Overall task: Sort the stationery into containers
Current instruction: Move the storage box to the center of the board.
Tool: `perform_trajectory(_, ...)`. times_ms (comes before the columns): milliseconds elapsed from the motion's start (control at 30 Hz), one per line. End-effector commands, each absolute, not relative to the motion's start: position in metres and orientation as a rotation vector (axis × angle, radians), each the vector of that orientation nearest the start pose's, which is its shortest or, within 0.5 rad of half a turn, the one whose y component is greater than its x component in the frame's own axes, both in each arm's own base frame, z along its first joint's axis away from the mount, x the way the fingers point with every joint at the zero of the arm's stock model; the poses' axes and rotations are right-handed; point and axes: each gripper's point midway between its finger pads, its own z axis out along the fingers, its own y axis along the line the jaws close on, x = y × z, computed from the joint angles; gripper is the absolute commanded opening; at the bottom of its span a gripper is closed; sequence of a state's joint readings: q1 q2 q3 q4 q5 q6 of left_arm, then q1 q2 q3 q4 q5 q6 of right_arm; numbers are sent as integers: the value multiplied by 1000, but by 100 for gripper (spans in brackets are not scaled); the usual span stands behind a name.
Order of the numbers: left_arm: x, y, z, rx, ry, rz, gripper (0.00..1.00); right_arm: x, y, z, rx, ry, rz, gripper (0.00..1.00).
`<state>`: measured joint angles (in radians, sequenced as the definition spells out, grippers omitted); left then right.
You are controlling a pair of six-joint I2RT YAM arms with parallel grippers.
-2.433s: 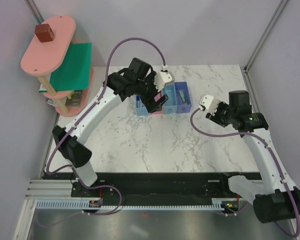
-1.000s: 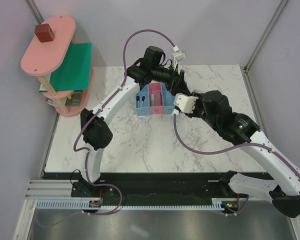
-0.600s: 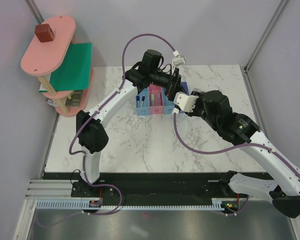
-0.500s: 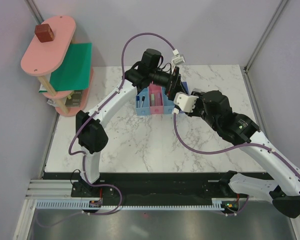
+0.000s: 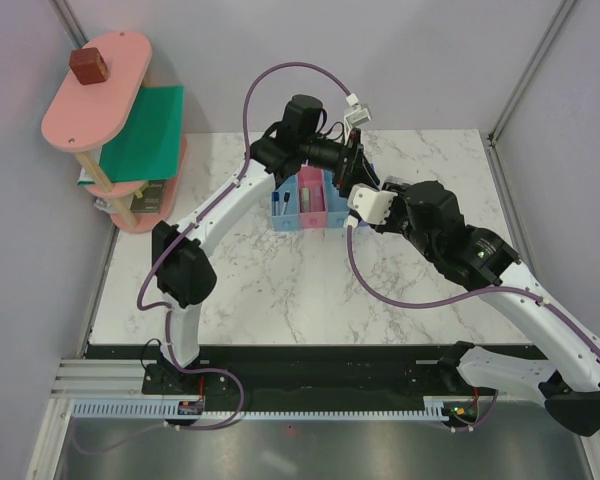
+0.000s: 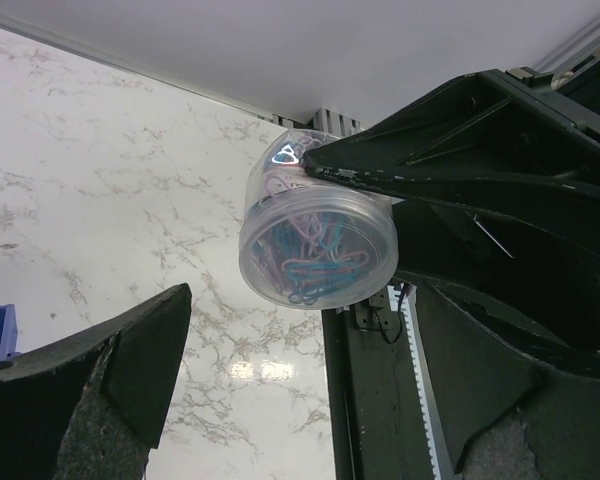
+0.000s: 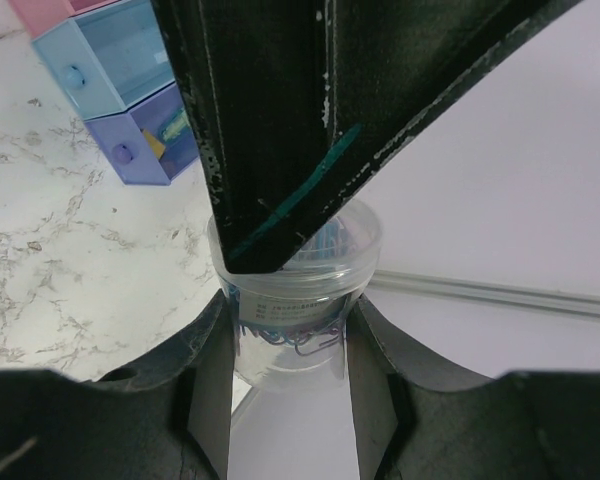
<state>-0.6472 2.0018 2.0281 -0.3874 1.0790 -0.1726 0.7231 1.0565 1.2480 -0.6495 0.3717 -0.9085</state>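
Observation:
My right gripper is shut on a clear round tub of purple-blue paper clips, its fingers pressed on both sides. The tub also shows in the left wrist view, held above the marble. My left gripper is open, its fingers spread wide just short of the tub. In the top view both grippers meet at the right end of the row of bins, and the tub is hidden there. White markers stand in the blue bin. The light blue bin and the purple-blue bin lie beside the tub.
A pink-and-green tiered shelf with a brown cube on top stands at the far left. The marble table is walled at the back and sides. One finger of the left gripper crosses above the tub in the right wrist view.
The right arm swung left to the bins' right end and the left gripper moved from over the bins to meet it. In the last half second almost nothing moved.

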Motion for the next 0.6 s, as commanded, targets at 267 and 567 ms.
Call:
perform_trajectory(267,292,-446,342,1231,1594,-1583,98,300,135,349,-1221,1520,-505,12)
perform_trajectory(567,294,-446,340,1231,1594,-1574,94,300,134,347,-1221,1518,-509,12)
